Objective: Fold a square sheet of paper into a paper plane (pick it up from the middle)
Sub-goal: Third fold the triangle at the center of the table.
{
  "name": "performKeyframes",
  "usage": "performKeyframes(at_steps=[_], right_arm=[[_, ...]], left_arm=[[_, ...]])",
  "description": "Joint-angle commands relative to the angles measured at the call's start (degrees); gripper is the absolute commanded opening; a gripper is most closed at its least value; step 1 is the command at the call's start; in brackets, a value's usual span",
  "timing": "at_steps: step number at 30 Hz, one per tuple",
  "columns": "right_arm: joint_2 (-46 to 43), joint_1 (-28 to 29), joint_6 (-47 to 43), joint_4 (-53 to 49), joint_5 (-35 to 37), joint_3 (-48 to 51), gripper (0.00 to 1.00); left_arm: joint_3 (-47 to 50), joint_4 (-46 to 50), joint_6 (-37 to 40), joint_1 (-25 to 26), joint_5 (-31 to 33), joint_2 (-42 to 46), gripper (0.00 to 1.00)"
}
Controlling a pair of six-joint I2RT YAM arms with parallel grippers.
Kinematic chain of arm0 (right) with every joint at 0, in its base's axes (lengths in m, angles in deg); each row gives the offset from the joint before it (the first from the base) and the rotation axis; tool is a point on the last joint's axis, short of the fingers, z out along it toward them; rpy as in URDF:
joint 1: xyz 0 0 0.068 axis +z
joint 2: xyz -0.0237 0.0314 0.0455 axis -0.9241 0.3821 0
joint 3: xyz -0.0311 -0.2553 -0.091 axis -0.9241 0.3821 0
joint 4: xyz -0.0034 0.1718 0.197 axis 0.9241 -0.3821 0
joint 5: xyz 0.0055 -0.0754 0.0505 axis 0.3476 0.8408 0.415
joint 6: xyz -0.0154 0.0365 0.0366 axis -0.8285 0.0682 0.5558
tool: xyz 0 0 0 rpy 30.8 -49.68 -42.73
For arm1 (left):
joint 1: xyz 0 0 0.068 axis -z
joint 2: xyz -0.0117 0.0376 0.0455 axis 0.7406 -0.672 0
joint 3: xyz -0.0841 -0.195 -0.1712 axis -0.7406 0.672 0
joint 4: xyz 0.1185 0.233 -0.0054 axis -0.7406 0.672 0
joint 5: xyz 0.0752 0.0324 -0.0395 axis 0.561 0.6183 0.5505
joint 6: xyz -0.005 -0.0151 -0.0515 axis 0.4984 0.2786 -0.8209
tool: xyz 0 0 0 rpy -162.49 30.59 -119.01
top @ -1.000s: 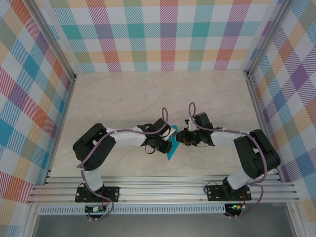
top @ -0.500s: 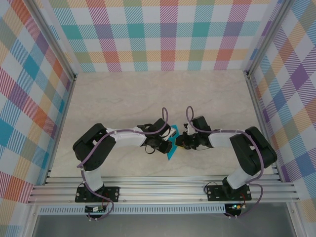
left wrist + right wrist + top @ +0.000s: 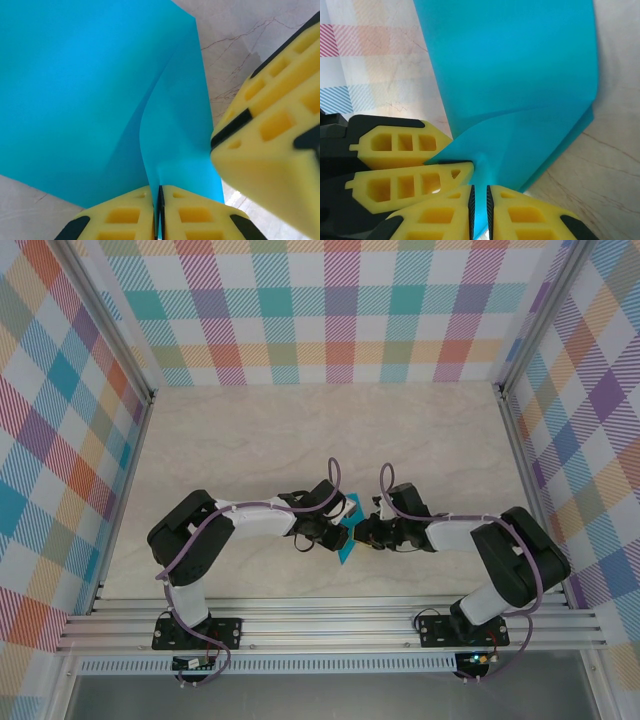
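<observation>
The square sheet of paper (image 3: 345, 548) is teal-blue and partly folded, standing off the table between both arms near the table's middle front. My left gripper (image 3: 336, 530) is shut on its lower edge, and in the left wrist view the paper (image 3: 75, 90) rises in a curved fold from between the yellow fingertips of the left gripper (image 3: 159, 189). My right gripper (image 3: 362, 532) meets it from the right. In the right wrist view the right gripper (image 3: 480, 189) is slightly open over a flap of the paper (image 3: 520, 65), right beside the left gripper's fingers (image 3: 405, 165).
The pale marble table (image 3: 300, 430) is fenced by plaid walls (image 3: 340, 310) on three sides. An aluminium rail (image 3: 330, 625) carrying the arm bases runs along the near edge. The right gripper's finger (image 3: 270, 150) crowds the left wrist view.
The right gripper has moved down and slightly nearer, closing in on the paper beside the left gripper. The left arm and the paper have stayed put.
</observation>
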Motion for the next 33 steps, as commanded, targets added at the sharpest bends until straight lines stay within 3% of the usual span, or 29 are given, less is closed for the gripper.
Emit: performKeyframes(at_steps=[1, 7, 18, 33], right_arm=[[2.1, 1.1, 0.1, 1.9, 1.5, -0.4, 0.17], [6.1, 1.6, 0.7, 4.9, 1.8, 0.5, 0.16], [-5.2, 3.7, 2.8, 0.6, 6.9, 3.8, 0.16], [-1.0, 6.8, 6.2, 7.3, 7.4, 4.2, 0.14]], left_arm=[[-0.5, 1.7, 0.4, -0.3, 0.8, -1.7, 0.11], [-0.3, 1.7, 0.1, -0.3, 1.0, -1.6, 0.11], [-0.1, 1.4, -0.2, -0.3, 2.5, -1.3, 0.11], [-0.2, 1.0, -0.5, -0.3, 1.6, -1.6, 0.11]])
